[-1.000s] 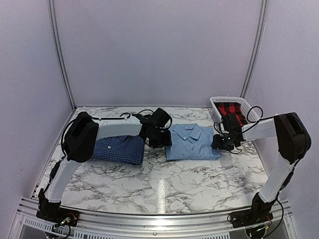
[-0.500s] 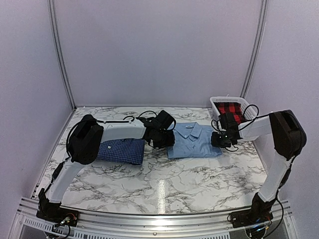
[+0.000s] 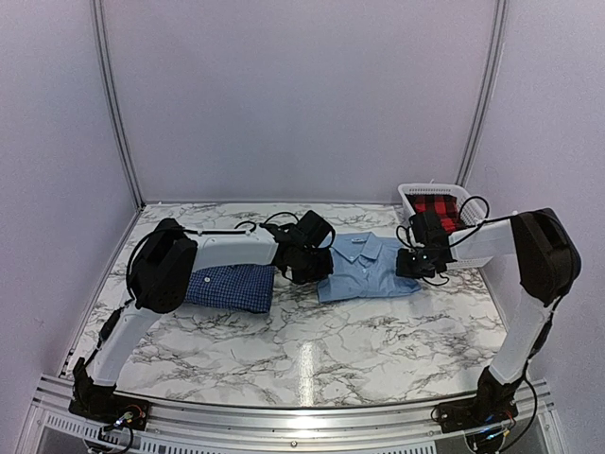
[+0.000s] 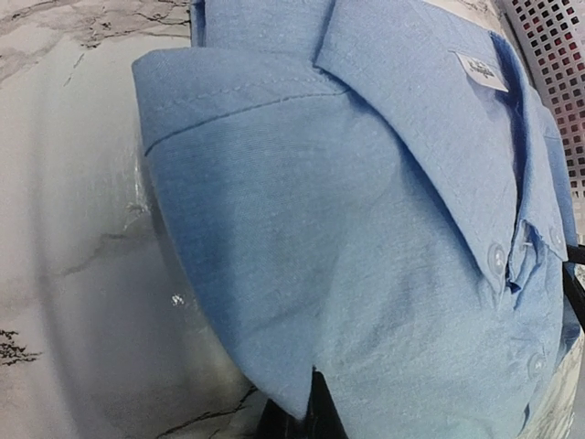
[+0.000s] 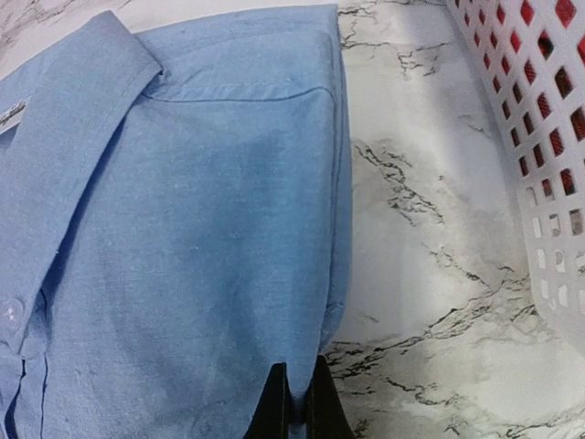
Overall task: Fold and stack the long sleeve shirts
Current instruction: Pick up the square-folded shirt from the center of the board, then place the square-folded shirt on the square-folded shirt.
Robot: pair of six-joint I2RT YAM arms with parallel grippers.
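A folded light blue shirt (image 3: pixel 367 268) lies collar-up at the table's middle right, seen close in the left wrist view (image 4: pixel 366 229) and the right wrist view (image 5: pixel 183 238). My left gripper (image 3: pixel 317 265) is shut on its left edge, the cloth pinched between the dark fingertips (image 4: pixel 306 413). At the shirt's right edge my right gripper (image 3: pixel 408 265) is shut on the fold (image 5: pixel 298 402). The dark blue checked shirt (image 3: pixel 230 287) lies folded to the left, partly under the left arm.
A white perforated basket (image 3: pixel 432 196) holding red-and-black plaid cloth (image 3: pixel 436 210) stands at the back right, close behind the right gripper; its wall (image 5: pixel 539 155) fills the right wrist view's right side. Marble tabletop (image 3: pixel 312 350) spreads toward the front.
Both grippers have closed onto the light blue shirt's opposite edges. The shirt's edges look slightly drawn up and the right gripper has shifted a little inward.
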